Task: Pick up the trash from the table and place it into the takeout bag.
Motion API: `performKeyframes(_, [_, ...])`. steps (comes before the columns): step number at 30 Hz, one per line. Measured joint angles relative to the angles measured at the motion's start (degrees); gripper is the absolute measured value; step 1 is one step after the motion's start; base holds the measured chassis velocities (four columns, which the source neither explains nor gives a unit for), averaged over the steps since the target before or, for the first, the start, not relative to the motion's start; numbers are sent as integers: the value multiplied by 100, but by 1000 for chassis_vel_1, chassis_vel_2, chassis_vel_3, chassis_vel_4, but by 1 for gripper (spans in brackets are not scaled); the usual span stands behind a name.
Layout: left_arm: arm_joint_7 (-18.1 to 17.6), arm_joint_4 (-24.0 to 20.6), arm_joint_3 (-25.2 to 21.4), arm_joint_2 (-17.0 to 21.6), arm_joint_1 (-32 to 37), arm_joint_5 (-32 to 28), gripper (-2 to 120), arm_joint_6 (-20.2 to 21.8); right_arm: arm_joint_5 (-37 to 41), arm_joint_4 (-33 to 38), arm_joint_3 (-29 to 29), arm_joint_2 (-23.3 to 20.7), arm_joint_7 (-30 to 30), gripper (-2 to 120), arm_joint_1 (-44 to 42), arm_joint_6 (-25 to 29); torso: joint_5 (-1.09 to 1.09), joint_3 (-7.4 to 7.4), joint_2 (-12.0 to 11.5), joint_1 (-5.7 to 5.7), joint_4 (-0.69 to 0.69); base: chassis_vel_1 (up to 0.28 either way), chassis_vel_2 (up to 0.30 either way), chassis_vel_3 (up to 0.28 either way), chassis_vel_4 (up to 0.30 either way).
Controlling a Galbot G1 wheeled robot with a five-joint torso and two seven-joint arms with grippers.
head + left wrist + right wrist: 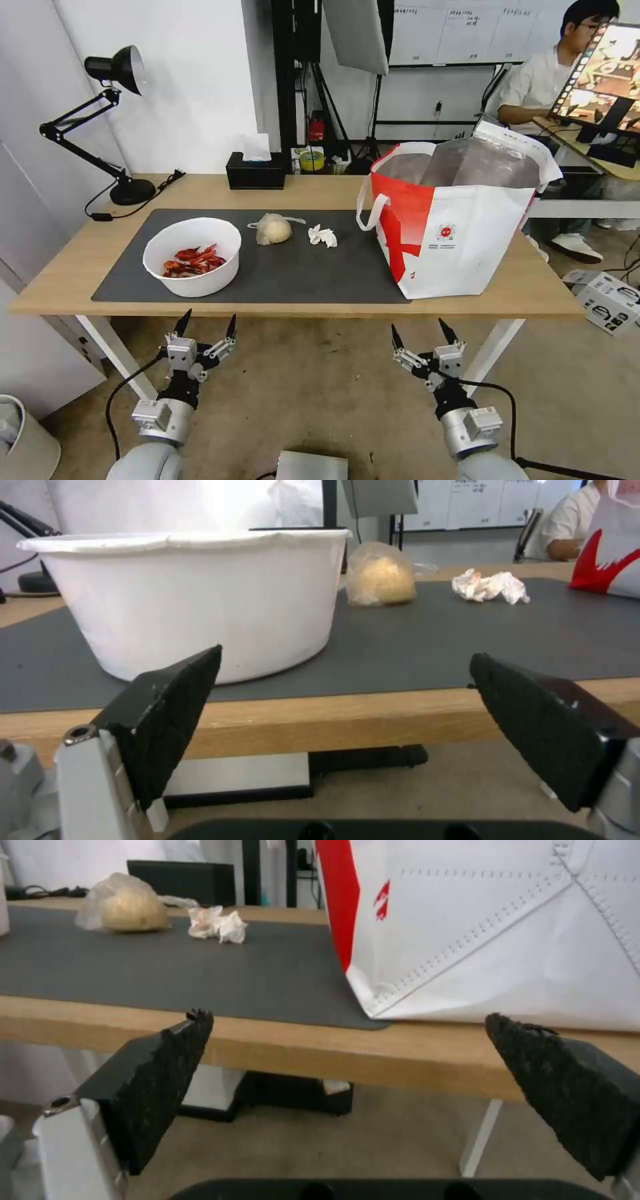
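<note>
Both grippers first, since they're closest: left gripper [207,322] and right gripper [420,329] point level in front of the near edge of the table [300,310], jaws spread wide, nothing in either one.

Up on the dark grey mat [280,273] sits the trash. White bowl of crayfish shells [192,256] is straight ahead of my left side, near the front edge. Bun in its clear bag [273,229] is farther back toward the middle, and the crumpled tissue [322,235] lies just beside it on the right, not touching. Takeout bag [460,220] stands open at the right end, foil lining showing, one corner on the mat.

Handling guesses: the bowl looks thin-walled and stiff-ish but tippy, so I'd pinch the rim and keep it level or the shells spill. Bun's soft and its plastic likely slippery; grab it across the middle, gently. Tissue weighs nothing, so a pinch from the top should do, though it could slip out of wide pads.
</note>
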Motion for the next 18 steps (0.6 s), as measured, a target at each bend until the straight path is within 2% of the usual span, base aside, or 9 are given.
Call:
performKeyframes(8, [-1, 18, 18, 10, -2, 3, 100, -5, 190, 6, -317, -74, -10, 100, 318, -91, 1, 0, 0, 0, 0, 0, 0, 0, 0])
performKeyframes(12, [-1, 75, 144, 60, -93, 6, 100, -5, 466, 75, -509, -120, -46, 100, 673, -259, 1, 0, 0, 0, 2, 0, 0, 0, 0])
performKeyframes(13, [0, 101, 206, 92, -136, 7, 100, 0, 610, 109, -536, -134, -84, 100, 773, -315, 0, 0, 0, 0, -3, 0, 0, 0, 0])
performKeyframes(18, [-1, 115, 243, 116, -137, 16, 100, 10, 1238, 171, -744, -256, -152, 100, 1215, -648, 0, 0, 0, 0, 0, 0, 0, 0, 0])
